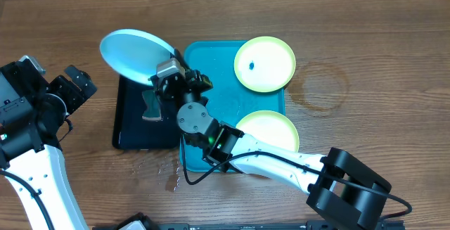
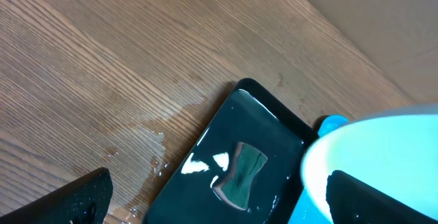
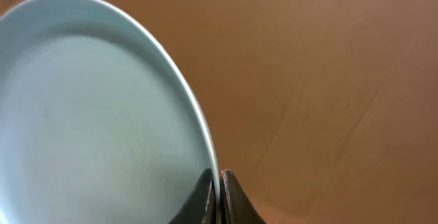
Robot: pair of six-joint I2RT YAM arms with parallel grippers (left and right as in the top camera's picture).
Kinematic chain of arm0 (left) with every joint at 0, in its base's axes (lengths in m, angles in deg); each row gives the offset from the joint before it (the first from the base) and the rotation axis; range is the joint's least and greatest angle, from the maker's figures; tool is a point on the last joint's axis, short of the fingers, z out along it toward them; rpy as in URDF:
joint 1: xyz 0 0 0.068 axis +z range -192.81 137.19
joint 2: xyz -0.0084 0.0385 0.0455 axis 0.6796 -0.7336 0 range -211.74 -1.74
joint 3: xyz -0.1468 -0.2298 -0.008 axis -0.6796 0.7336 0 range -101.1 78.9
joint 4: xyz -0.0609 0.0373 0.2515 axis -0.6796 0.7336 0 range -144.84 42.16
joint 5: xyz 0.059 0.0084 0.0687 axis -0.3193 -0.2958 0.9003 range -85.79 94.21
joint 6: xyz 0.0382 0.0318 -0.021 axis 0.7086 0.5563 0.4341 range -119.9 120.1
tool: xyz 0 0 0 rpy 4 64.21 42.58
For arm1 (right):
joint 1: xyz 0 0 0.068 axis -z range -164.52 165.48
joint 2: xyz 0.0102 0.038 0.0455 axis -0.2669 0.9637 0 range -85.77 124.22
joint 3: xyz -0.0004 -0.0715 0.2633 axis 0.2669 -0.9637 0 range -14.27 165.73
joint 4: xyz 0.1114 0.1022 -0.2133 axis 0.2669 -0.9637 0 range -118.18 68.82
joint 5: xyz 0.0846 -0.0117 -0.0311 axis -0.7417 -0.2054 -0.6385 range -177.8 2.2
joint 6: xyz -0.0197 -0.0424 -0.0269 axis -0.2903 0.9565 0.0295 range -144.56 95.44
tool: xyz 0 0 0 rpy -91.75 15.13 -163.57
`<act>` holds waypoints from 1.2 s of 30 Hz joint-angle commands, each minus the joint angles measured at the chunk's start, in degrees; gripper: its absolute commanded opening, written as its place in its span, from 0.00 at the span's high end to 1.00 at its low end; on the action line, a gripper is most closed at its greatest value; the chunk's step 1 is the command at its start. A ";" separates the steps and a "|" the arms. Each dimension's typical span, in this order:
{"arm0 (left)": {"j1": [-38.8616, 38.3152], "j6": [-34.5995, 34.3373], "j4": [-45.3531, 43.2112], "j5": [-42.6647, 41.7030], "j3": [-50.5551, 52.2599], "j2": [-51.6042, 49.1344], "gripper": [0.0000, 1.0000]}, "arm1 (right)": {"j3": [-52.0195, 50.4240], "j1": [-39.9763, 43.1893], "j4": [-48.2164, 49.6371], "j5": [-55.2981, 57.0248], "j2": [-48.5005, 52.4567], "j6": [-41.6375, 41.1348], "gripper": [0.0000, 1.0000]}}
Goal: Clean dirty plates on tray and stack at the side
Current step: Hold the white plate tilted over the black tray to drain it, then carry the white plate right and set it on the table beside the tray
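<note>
Right gripper (image 1: 171,75) clamped on rim of cyan plate (image 1: 133,53). Plate lifted, tilted, above far end of black tray (image 1: 133,131) and clear of turquoise tray (image 1: 218,68). Left gripper (image 1: 77,82) spread wide, empty, over table (image 1: 365,47) beside black tray. Dark green pad (image 1: 151,107) lies in wet black tray (sponge, I'd guess). Two yellow-green plates (image 1: 271,128) sit on turquoise tray, one showing a blue speck. Step in hand looks like moving plate to turquoise tray. Next move, likely: right sets plate down there and lets go.
</note>
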 commanded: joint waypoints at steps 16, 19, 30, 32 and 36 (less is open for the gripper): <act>0.31 -0.37 -0.09 -1.05 -0.74 -0.24 0.00 | 1.27 7.89 -26.38 -14.99 -3.21 -51.98 0.96; 0.31 -0.37 -0.09 -1.07 -0.74 -0.24 0.00 | 1.27 9.14 -30.42 -16.98 -6.27 -53.46 0.96; 0.31 -0.37 -0.09 -1.07 -0.74 -0.24 0.00 | 1.27 21.94 -54.36 -28.28 -20.61 -65.24 0.96; 0.31 -0.37 -0.09 -1.07 -0.74 -0.24 0.00 | 1.27 25.27 -57.55 -30.01 -22.34 -65.22 0.96; 0.31 -0.37 -0.09 -1.07 -0.74 -0.24 0.00 | 1.27 33.53 -65.26 -34.21 -24.90 -65.22 0.96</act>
